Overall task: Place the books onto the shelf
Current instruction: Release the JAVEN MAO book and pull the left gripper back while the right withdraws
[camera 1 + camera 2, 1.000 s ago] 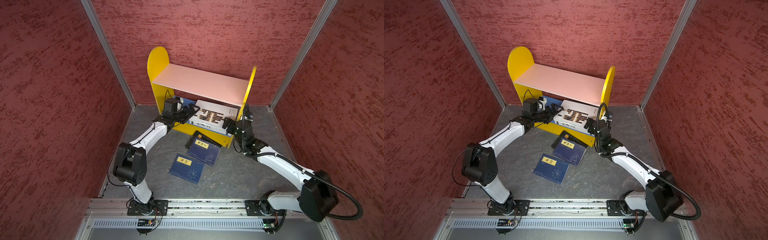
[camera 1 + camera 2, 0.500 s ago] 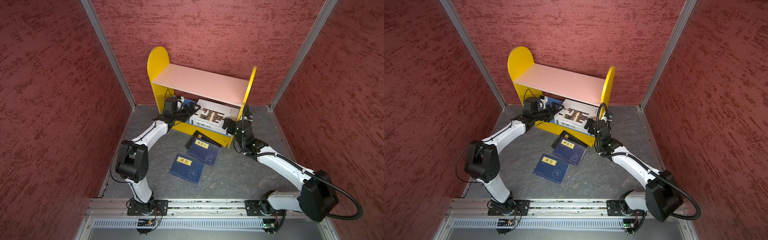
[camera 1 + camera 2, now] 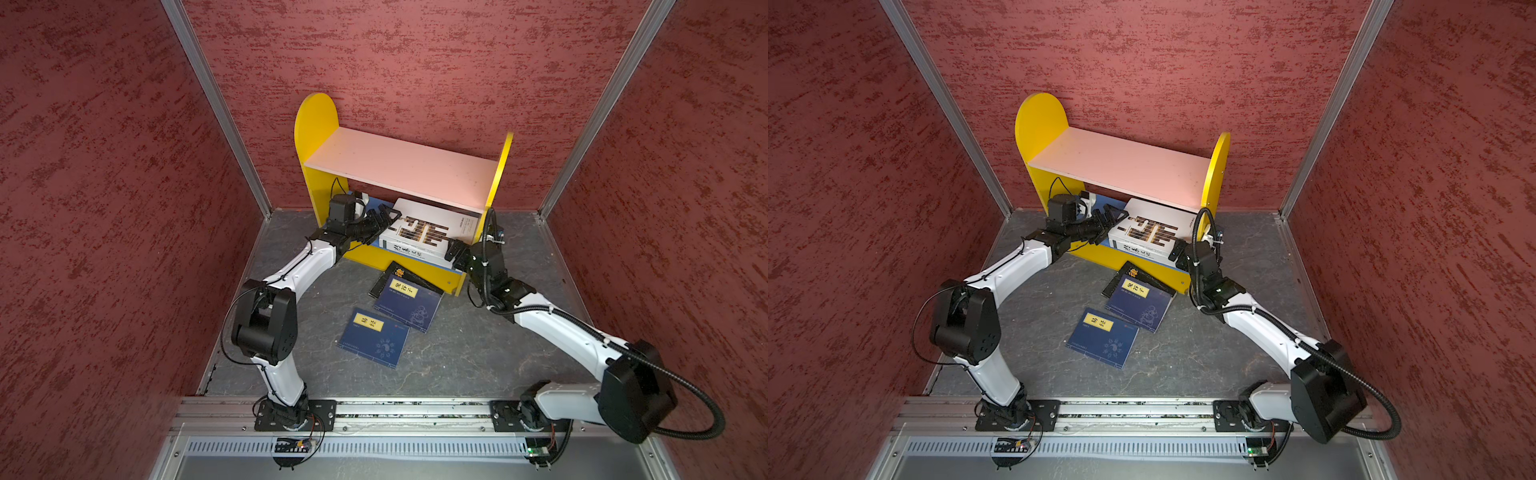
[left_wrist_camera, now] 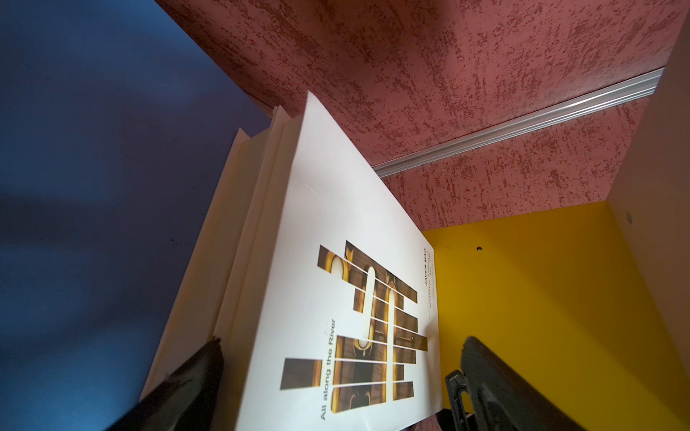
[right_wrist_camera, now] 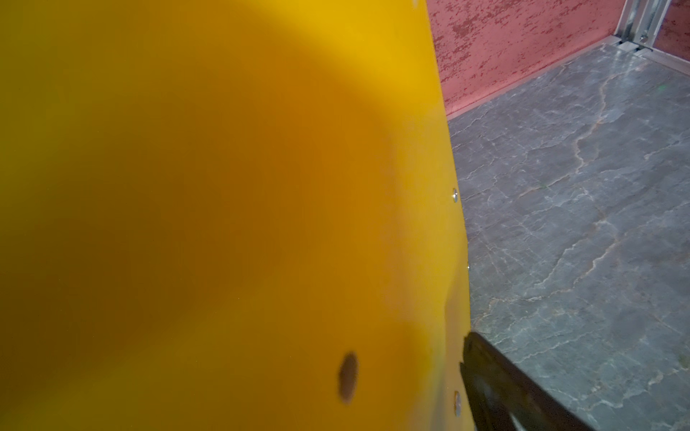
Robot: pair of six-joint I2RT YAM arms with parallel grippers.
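while my arms stretched to the shelf [image 3: 320, 124], left gripper [image 3: 384, 218] and right gripper [image 3: 452, 251] gaped (white book [image 4: 336, 224] title: left wrist only).

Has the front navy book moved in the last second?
No. The front navy book lies in the same spot, equally far from the shelf.

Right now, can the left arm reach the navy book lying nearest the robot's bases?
Probably yes. The nearer navy book lies flat on open floor with nothing on top, and the left gripper, open at the white books on the shelf, has no obstacle between.
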